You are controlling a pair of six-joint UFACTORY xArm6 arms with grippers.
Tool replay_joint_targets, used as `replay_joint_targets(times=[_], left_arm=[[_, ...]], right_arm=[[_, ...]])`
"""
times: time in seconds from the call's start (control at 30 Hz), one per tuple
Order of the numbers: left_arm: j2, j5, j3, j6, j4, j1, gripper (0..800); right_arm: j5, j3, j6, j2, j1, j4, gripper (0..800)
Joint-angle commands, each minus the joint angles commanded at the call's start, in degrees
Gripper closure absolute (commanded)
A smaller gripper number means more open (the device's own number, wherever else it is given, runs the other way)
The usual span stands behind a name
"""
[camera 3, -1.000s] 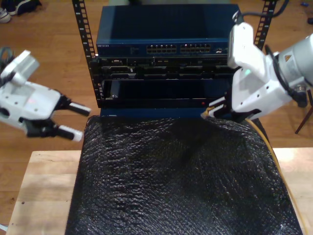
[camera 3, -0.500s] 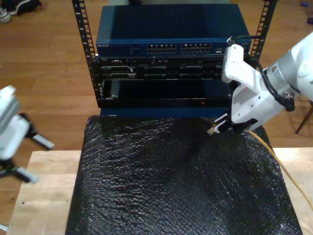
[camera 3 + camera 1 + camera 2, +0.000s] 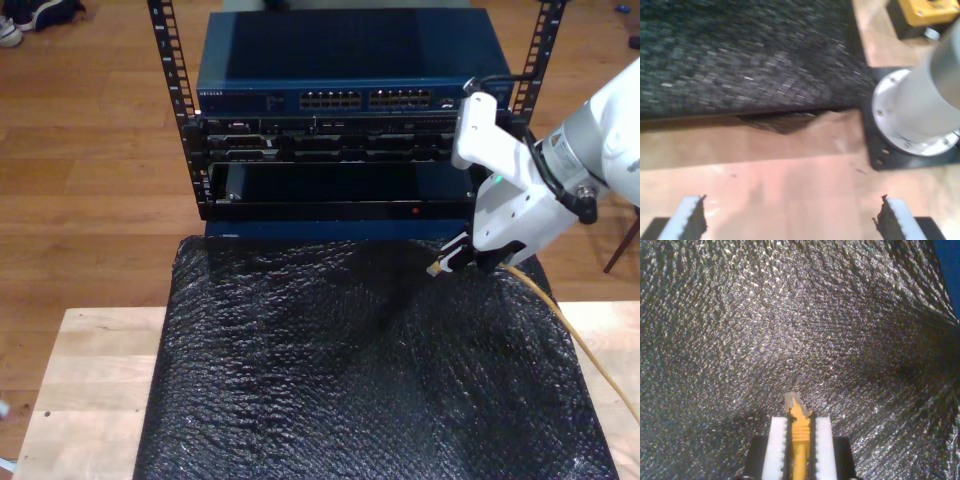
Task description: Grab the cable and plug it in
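Note:
My second gripper hangs over the far edge of the black mat, on the exterior view's right. It is shut on the yellow-orange cable. The clear plug sticks out past the fingertips, and the cable trails back over the mat's edge. In the second wrist view the white pads pinch the cable, with the plug pointing at the mat. My first gripper is open over bare wood, its fingers wide apart with nothing between them.
A rack behind the mat holds a blue network switch with rows of ports and darker units below. The wooden table shows beside the mat. An arm's silver base on a black plate stands near my first gripper.
The arm on the exterior view's left has swung down and out of that view. My second gripper, with the cable, dropped a little toward the mat and has since held almost still.

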Motion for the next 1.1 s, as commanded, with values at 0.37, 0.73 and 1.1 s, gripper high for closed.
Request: replay_joint_targets(times=[0.37, 0.73, 1.1], left_arm=[[-5.01, -0.97, 9.32, 12.75, 7.56, 9.58, 2], [-8.97, -3.25, 17.05, 18.81, 11.25, 16.00, 1], [-9.32, -11.43, 23.91, 22.24, 14.51, 20.75, 1]], right_arm=[[-0.44, -0.53, 0.09, 2.11, 0.18, 0.00, 800], [-0.53, -0.44, 0.09, 2.90, 0.18, 0.00, 800], [-0.53, -0.35, 0.00, 3.34, 0.18, 0.00, 800]])
